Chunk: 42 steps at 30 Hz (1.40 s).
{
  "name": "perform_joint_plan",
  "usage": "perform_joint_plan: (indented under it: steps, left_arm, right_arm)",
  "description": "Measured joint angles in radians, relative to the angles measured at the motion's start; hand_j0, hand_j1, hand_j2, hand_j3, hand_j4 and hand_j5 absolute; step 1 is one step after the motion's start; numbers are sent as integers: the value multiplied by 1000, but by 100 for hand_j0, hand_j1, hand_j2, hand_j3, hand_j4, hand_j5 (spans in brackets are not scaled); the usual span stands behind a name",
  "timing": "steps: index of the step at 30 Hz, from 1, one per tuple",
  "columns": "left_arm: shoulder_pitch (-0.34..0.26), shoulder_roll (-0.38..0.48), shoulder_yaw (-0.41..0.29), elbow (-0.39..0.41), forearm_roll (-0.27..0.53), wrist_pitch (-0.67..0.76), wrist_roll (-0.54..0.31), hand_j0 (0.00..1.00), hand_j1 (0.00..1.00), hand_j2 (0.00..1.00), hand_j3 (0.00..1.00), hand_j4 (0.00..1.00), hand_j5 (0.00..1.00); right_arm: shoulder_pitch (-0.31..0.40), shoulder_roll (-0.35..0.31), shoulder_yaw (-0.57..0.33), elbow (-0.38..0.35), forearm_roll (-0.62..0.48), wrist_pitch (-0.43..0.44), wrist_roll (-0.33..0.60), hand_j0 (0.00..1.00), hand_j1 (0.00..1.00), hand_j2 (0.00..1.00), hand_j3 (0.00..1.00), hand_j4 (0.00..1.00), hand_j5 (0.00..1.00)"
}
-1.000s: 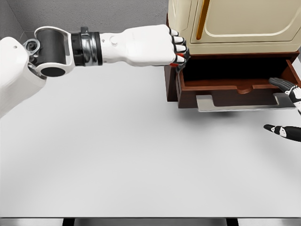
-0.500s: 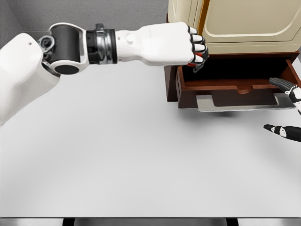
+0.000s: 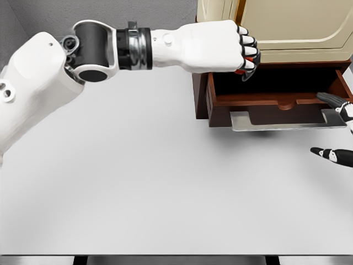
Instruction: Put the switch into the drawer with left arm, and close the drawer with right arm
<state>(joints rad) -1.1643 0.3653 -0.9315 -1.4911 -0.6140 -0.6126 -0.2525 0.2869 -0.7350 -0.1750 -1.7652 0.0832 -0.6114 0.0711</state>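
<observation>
Setting: pale grey tabletop (image 3: 138,182) is stretching wide under grey walls, with a cream cabinet (image 3: 287,27) standing at the back right.
Left hand: left hand (image 3: 226,47) is reaching across from the picture's left, fingers curled tight into a fist, hovering at the left end of the open drawer.
Switch: switch (image 3: 248,55) is showing only as slivers of red between the black-tipped fingers, clamped in that fist and sitting above the drawer's dark opening; most of it is hidden.
Drawer: drawer (image 3: 265,102) is standing pulled out from under the cabinet, brown-walled, and its inside is too dark to read.
Handle: flat grey handle (image 3: 276,120) is jutting forward from the drawer front.
Right hand: right hand (image 3: 339,130) is peeking in at the right edge, fingers apart and gripping nothing, one dark finger lying at the handle's right end, another hanging lower over the tabletop.
</observation>
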Motion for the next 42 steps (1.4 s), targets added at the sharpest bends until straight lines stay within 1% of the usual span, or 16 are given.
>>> perform_joint_plan:
  steps: [12,14,15,17,24,25,27,30,42]
  left_arm:
    - [-21,-14,3,30,0,0,0,47,47,47,47,47,47]
    - [-23,-15,3,35,1,0,0,52,52,52,52,52,52]
    - [-25,-16,3,38,1,0,-1,58,58,58,58,58,58]
    - [-26,-22,4,46,2,0,0,63,63,63,63,63,63]
    - [-31,-43,5,71,1,0,0,65,65,65,65,65,65]
    - [-31,-45,5,75,1,0,0,68,68,68,68,68,68]
    - [-31,-51,4,81,1,0,0,85,85,85,85,85,85]
    - [-32,-56,5,86,2,0,1,100,100,100,100,100,100]
    - [-35,-78,6,99,4,0,2,100,100,100,100,100,100]
  right_arm:
    - [-2,0,-1,0,0,0,0,100,100,100,100,100,100]
    - [0,0,-1,0,0,0,0,100,100,100,100,100,100]
    - [-2,0,-1,0,0,0,0,100,100,100,100,100,100]
    - [-2,0,-1,0,0,0,0,100,100,100,100,100,100]
    - [-2,0,-1,0,0,0,0,100,100,100,100,100,100]
    - [-2,0,-1,0,0,0,0,100,100,100,100,100,100]
    - [0,0,-1,0,0,0,0,100,100,100,100,100,100]
    - [0,0,-1,0,0,0,0,100,100,100,100,100,100]
    - [2,0,-1,0,0,0,0,100,100,100,100,100,100]
